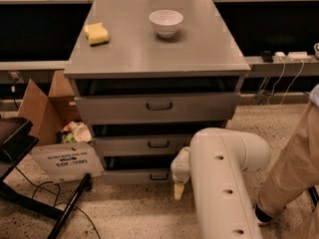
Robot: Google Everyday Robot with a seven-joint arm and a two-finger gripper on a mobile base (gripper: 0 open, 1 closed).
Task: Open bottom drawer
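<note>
One cardboard box (47,113) flanks the bottom drawer (127,177); the gripper (178,185), state unclear, hangs beside its handle (158,176).

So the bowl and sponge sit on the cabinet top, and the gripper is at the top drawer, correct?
No. The camera view shows the gripper low at the bottom drawer, beside its handle, not at the top drawer. The bowl and sponge do sit on the cabinet top.

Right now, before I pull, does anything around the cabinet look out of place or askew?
Nothing is spilled or broken. A cardboard box sits tipped open at the left side of the cabinet, with litter inside. Dark gaps show above every drawer front, the bottom drawer included. The claw hangs low just right of its handle.
</note>
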